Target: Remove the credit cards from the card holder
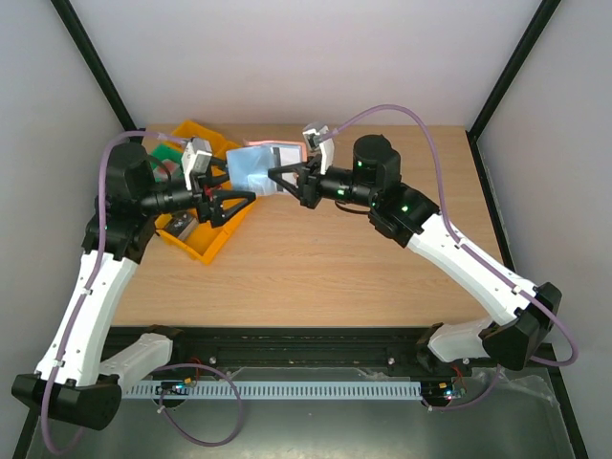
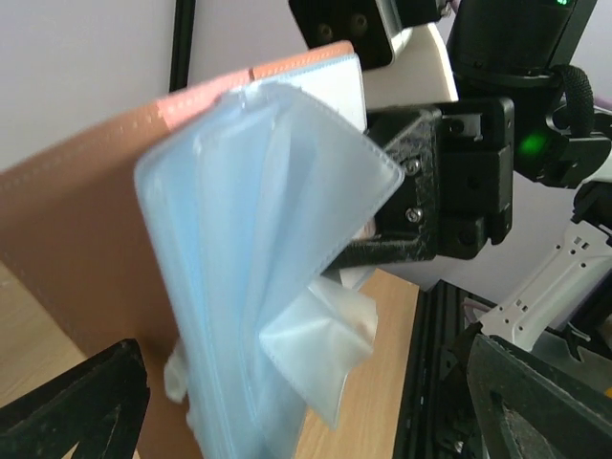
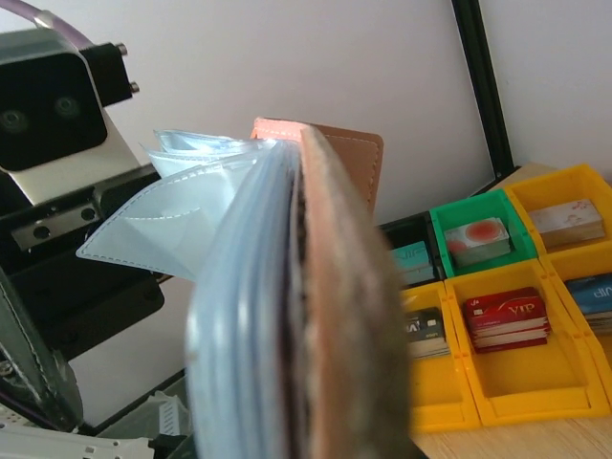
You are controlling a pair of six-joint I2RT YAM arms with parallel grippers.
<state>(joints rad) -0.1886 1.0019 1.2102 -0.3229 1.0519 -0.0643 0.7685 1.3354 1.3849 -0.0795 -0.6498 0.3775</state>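
My right gripper [image 1: 279,178] is shut on the tan-brown card holder [image 1: 254,146] and holds it in the air over the table's far left. The holder is open. The light blue-grey plastic sleeves [image 1: 251,170] fan out of it, with a white card behind. In the left wrist view the holder [image 2: 76,239] stands left, the sleeves [image 2: 258,210] hang in the middle, and the right gripper's black finger [image 2: 421,191] clamps behind. My left gripper [image 2: 306,426] is wide open at the left edge of the sleeves, touching nothing. In the right wrist view the holder [image 3: 382,316] and the sleeves [image 3: 239,316] are edge-on and hide the fingers.
Yellow trays [image 1: 206,244] and a green tray [image 1: 167,151] sit at the far left under my left arm. In the right wrist view the yellow [image 3: 535,392], green [image 3: 449,215] and black trays [image 3: 394,234] hold stacks of cards. Black frame posts [image 1: 497,86] stand at the table's back corners.
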